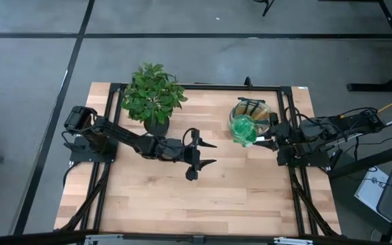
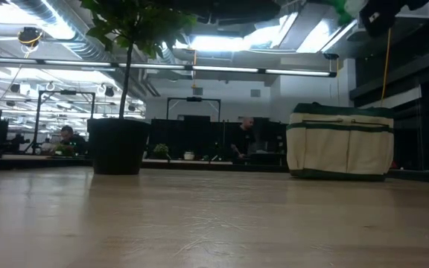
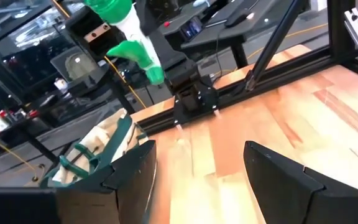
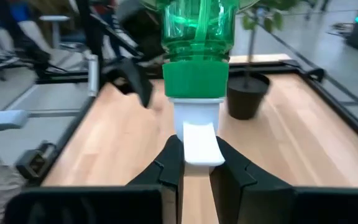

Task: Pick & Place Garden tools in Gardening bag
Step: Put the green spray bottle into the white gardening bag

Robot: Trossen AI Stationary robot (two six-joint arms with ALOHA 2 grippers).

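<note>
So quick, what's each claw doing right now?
Left claw: open, holding nothing.
Right claw: shut on the green spray bottle, over the gardening bag.

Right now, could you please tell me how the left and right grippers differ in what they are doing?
The right gripper is shut on the translucent green spray bottle, gripping its white head; the left gripper holds nothing, its fingers spread wide. The right gripper holds the bottle beside the cream canvas gardening bag near the table's right edge; the left gripper hangs over bare wood at mid-table, by the leafy potted plant. Both are dark two-finger grippers.
</note>
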